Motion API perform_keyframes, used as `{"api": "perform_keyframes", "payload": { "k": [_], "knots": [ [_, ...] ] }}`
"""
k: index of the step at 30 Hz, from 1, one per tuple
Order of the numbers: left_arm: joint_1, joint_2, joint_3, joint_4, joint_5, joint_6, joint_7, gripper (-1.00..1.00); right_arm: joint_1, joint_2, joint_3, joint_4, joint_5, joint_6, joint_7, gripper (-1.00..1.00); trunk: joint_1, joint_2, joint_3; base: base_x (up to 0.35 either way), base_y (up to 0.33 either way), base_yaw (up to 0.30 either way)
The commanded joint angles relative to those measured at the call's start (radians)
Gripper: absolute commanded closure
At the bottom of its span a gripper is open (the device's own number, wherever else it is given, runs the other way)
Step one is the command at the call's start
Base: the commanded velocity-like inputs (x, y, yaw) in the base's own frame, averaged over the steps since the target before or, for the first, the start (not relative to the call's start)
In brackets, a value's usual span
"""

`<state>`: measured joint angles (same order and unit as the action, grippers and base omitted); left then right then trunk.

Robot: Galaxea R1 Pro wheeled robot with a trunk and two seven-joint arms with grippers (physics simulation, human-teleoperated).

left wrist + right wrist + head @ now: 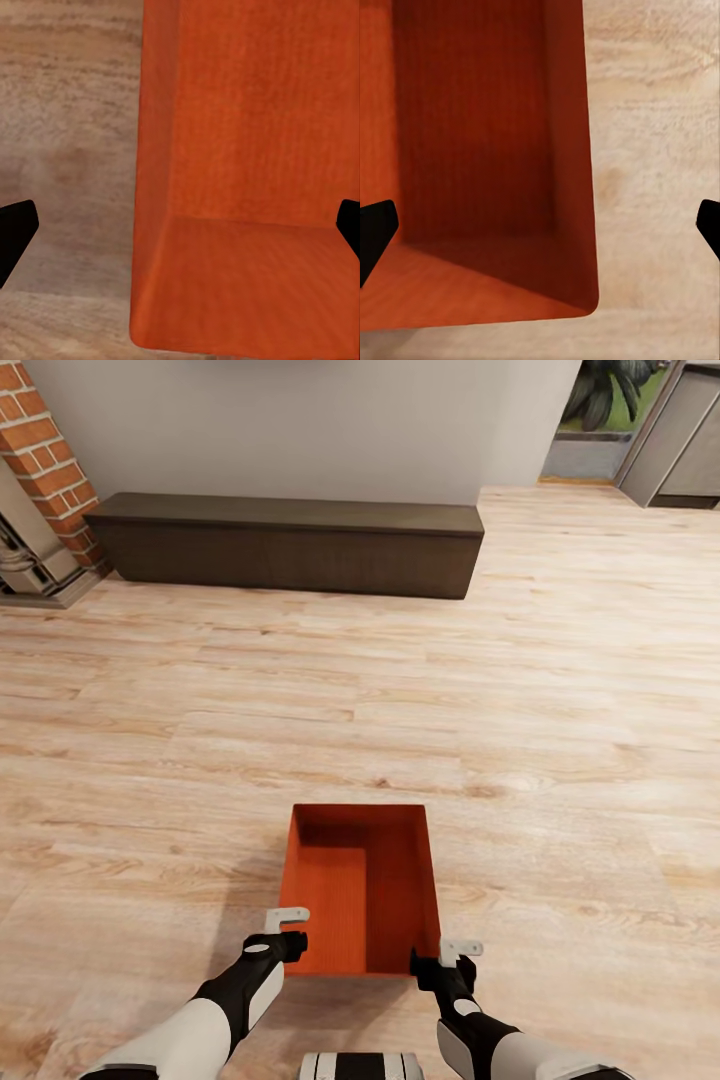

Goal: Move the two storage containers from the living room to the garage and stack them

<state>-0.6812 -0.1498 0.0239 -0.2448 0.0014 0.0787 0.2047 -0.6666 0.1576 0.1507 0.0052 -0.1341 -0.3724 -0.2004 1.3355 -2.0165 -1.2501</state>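
Container: one orange-red, thin-walled rectangular box [365,888] sits on the light wood-plank living-room floor [560,690], not yet lifted.
Left gripper [287,932]: spread wide, straddling its near left corner.
Right gripper [447,958]: spread wide at the right corner.
Remaining: carrying, stacking.

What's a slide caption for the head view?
Both open grippers straddle the near corners of a storage container on the living room's wood floor.

Orange-red storage container [362,890] (open, empty) upright on wood floor [200,760]
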Motion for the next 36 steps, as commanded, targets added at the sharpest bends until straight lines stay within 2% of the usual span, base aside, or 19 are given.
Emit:
{"api": "perform_keyframes", "payload": {
  "k": [1,9,30,36],
  "knots": [
    [0.0,0.0,0.002,-0.002,0.0,0.006,0.002,-1.0,0.0,0.0,0.009,0.001,-0.01,-0.003,-0.002,-1.0,0.004,-0.007,-0.004,0.0,0.0,0.0],
    [0.0,0.0,0.002,-0.004,0.0,0.005,0.002,-1.0,-0.001,-0.006,0.007,0.001,-0.011,-0.001,-0.002,-1.0,0.034,-0.063,-0.029,0.0,0.0,0.0],
    [0.0,0.003,0.002,-0.006,0.003,0.004,0.002,-1.0,-0.001,-0.011,0.006,0.001,-0.021,-0.001,0.006,-1.0,0.034,-0.063,-0.029,0.001,0.0,0.0],
    [0.0,0.005,0.004,-0.006,0.002,0.004,0.002,-1.0,-0.001,-0.011,0.007,0.001,-0.024,-0.003,0.021,-1.0,0.034,-0.063,-0.029,0.125,0.0,0.0]
  ]
}}
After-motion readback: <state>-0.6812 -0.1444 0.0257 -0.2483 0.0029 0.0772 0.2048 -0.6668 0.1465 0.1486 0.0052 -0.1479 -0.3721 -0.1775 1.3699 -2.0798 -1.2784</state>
